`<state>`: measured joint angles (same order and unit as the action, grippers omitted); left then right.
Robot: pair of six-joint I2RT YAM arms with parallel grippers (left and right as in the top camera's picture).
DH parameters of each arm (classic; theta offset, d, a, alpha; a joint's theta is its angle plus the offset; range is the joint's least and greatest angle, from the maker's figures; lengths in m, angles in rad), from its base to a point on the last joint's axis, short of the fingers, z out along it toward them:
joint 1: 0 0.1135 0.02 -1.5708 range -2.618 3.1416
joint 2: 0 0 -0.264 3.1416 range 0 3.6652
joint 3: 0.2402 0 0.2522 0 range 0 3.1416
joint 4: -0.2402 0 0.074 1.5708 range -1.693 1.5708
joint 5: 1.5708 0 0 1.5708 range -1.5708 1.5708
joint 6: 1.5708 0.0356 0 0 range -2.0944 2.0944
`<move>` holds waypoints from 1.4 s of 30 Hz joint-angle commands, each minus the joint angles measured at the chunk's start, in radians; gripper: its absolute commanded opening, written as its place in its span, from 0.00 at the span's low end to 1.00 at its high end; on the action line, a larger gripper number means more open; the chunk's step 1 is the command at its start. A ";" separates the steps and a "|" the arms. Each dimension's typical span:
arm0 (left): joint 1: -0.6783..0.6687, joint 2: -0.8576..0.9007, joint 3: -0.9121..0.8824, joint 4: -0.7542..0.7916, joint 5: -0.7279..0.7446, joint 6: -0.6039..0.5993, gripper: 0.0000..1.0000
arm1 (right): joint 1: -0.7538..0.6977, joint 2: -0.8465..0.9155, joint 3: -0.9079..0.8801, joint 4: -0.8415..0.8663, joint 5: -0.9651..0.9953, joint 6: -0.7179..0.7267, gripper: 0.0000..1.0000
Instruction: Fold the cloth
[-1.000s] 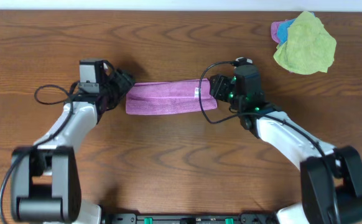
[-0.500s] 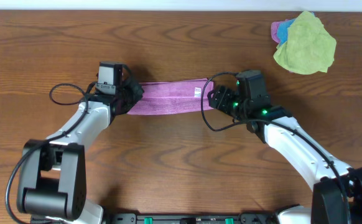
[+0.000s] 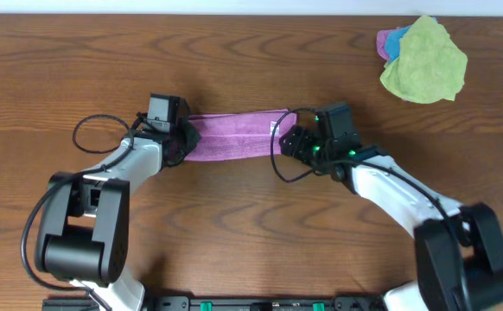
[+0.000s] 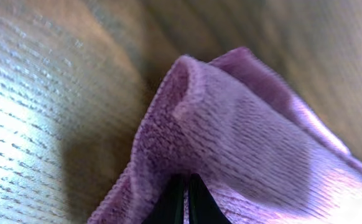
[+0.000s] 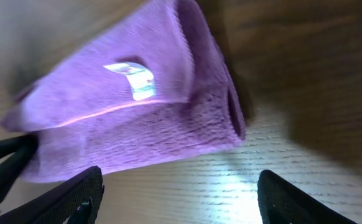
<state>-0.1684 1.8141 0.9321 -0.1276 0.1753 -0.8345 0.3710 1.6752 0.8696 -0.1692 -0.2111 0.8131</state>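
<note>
The cloth point(image 3: 234, 136) is a purple-magenta towel lying as a narrow folded strip across the middle of the wooden table. Its small white tag point(image 3: 275, 129) sits near the right end. My left gripper point(image 3: 185, 140) is at the strip's left end. In the left wrist view its jaws point(image 4: 184, 200) are shut and rest on the cloth beside a raised fold. My right gripper point(image 3: 288, 142) hovers just off the right end. In the right wrist view it point(image 5: 181, 199) stands open over bare wood, with the cloth point(image 5: 119, 118) and tag point(image 5: 136, 79) just beyond the fingertips.
A crumpled yellow-green cloth point(image 3: 424, 59) lies at the back right corner over a blue cloth point(image 3: 396, 39). A black cable point(image 3: 87, 134) loops beside the left arm. The table's far edge runs along the top of the overhead view.
My left gripper has shut and moved down and right onto the cloth's left end. My right gripper has opened wider and come down toward the right end.
</note>
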 commanded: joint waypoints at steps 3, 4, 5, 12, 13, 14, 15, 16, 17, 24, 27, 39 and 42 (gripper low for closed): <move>-0.004 0.017 0.016 -0.012 -0.037 0.004 0.06 | 0.018 0.061 0.009 0.037 -0.003 0.032 0.80; -0.004 0.017 0.016 -0.015 -0.037 0.004 0.06 | 0.018 0.068 0.009 0.047 -0.003 0.032 0.79; -0.004 0.017 0.016 -0.019 -0.038 0.004 0.06 | 0.018 0.078 0.009 0.059 -0.003 0.038 0.79; -0.005 0.017 0.016 -0.037 -0.048 0.012 0.06 | 0.023 0.152 0.009 0.151 -0.003 0.079 0.72; -0.004 0.017 0.016 -0.041 -0.048 0.012 0.06 | 0.024 0.164 0.009 0.163 -0.003 0.085 0.69; -0.004 0.017 0.016 -0.043 -0.047 0.012 0.06 | 0.024 0.173 0.009 0.173 -0.002 0.085 0.68; -0.005 0.017 0.016 -0.046 -0.047 0.012 0.06 | 0.024 0.180 0.009 0.186 0.000 0.085 0.65; -0.005 0.017 0.016 -0.050 -0.048 0.012 0.06 | 0.025 0.188 0.009 0.204 0.010 0.085 0.61; -0.004 0.017 0.016 -0.052 -0.048 0.012 0.06 | 0.026 0.191 0.009 0.223 0.022 0.085 0.56; -0.004 0.017 0.016 -0.052 -0.051 0.028 0.06 | 0.042 0.193 0.009 0.365 0.145 0.082 0.01; -0.004 0.017 0.016 -0.052 -0.052 0.041 0.06 | 0.043 0.186 0.009 0.387 0.121 0.079 0.01; -0.004 0.017 0.016 -0.061 -0.052 0.054 0.06 | 0.176 0.027 0.010 0.383 0.073 -0.034 0.01; -0.004 0.017 0.016 -0.064 -0.052 0.054 0.06 | 0.204 0.013 0.010 0.386 0.071 -0.033 0.01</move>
<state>-0.1722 1.8168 0.9451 -0.1711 0.1501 -0.8036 0.5560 1.7042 0.8757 0.2157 -0.1364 0.8066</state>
